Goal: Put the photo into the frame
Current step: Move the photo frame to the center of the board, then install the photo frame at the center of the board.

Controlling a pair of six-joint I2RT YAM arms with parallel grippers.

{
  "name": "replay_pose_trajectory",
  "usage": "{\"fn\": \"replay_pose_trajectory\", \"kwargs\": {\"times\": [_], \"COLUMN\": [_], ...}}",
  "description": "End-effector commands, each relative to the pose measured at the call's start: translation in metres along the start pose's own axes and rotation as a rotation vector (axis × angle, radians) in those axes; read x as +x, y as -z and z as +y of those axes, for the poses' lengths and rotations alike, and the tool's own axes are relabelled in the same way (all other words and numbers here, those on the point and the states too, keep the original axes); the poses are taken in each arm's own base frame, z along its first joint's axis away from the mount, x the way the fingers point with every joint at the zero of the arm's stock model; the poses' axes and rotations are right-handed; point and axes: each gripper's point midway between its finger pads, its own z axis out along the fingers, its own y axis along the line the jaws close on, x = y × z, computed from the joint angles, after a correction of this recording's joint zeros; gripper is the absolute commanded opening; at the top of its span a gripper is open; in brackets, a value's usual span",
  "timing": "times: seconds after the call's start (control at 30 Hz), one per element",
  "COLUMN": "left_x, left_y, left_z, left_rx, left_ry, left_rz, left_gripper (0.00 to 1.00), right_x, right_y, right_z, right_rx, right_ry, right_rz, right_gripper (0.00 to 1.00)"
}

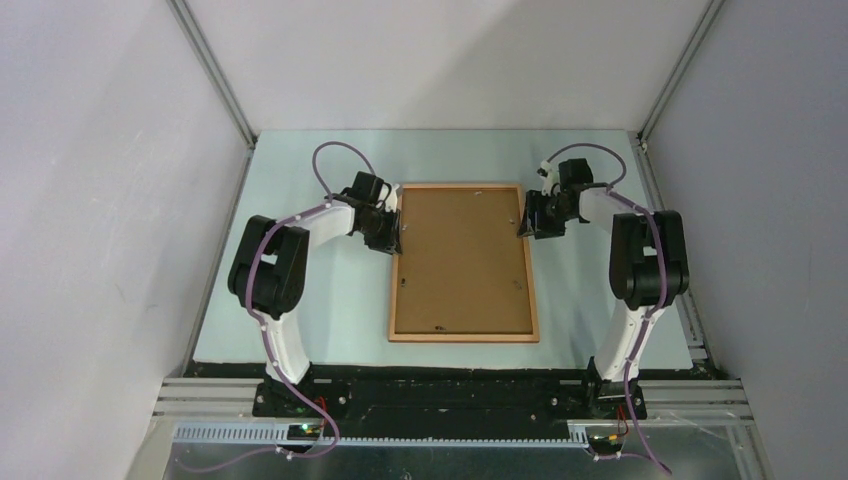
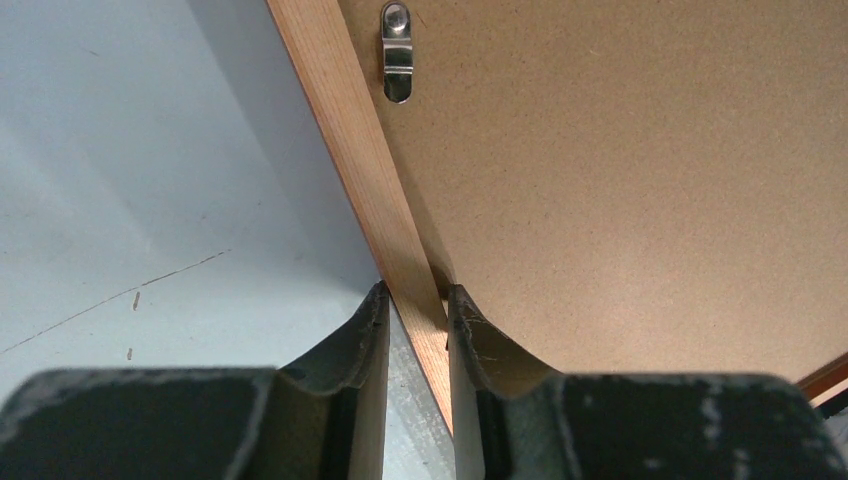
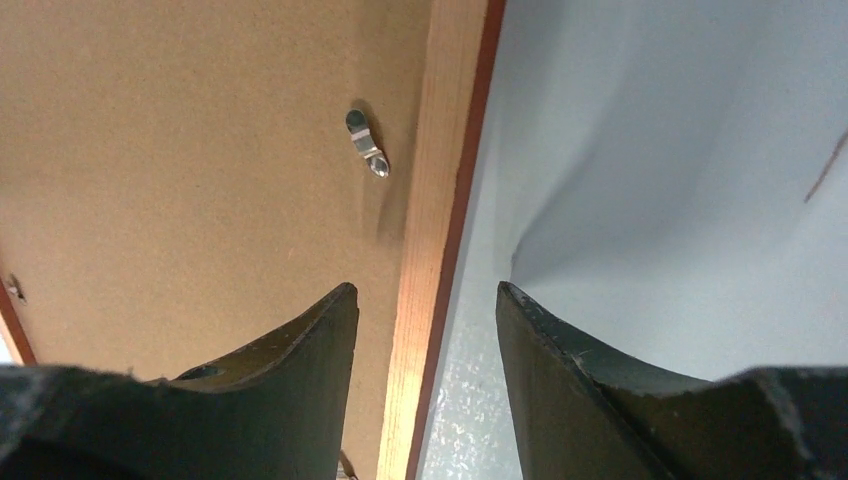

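Presently, thin orange-brown wooden picture frame [image 1: 463,336] lies back-up on pale tabletop [image 1: 330,300] between both claws, flat brown backing board [image 1: 463,260] seated inside. To steady it, my left claw [image 2: 415,320] is clenched on the moulding. My right claw [image 3: 425,310] is released, jaws straddling the opposite rail and gripping nothing. The photo is not visible, probably under the board.

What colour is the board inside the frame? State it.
Plain tan-brown, finely speckled board, within the frame; best in the left wrist view.

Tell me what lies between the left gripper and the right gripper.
The frame lies there, back up, with its brown backing board filling the whole stretch from one side rail to the other. The top external view shows it.
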Motion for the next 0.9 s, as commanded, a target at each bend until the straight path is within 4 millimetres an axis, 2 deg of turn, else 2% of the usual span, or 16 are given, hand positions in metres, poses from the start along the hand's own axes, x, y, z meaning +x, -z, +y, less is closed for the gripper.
{"fn": "replay_pose_trajectory", "kwargs": {"times": [0.0, 0.07, 0.2, 0.43, 0.87], "left_x": [0.001, 0.000, 0.000, 0.002, -0.002], "left_y": [0.010, 0.011, 0.009, 0.006, 0.007], "left_z": [-0.010, -0.010, -0.011, -0.013, -0.018], "left_rx": [0.046, 0.048, 0.058, 0.072, 0.099], "left_ry": [-0.031, -0.035, -0.038, -0.028, -0.037], "left_rz": [-0.009, -0.012, -0.009, 0.005, -0.001], "left_gripper": [0.02, 0.04, 0.00, 0.00, 0.00], "right_x": [-0.017, -0.023, -0.031, -0.046, -0.052], "right_y": [-0.002, -0.005, -0.012, -0.016, -0.021], "right_z": [0.001, -0.001, -0.006, -0.006, 0.001], "right_rx": [0.046, 0.056, 0.080, 0.104, 0.088], "right_ry": [0.091, 0.096, 0.090, 0.094, 0.104], "right_rz": [-0.021, -0.026, -0.010, -0.002, 0.006], "right_gripper": [0.57, 0.57, 0.57, 0.57, 0.56]}}
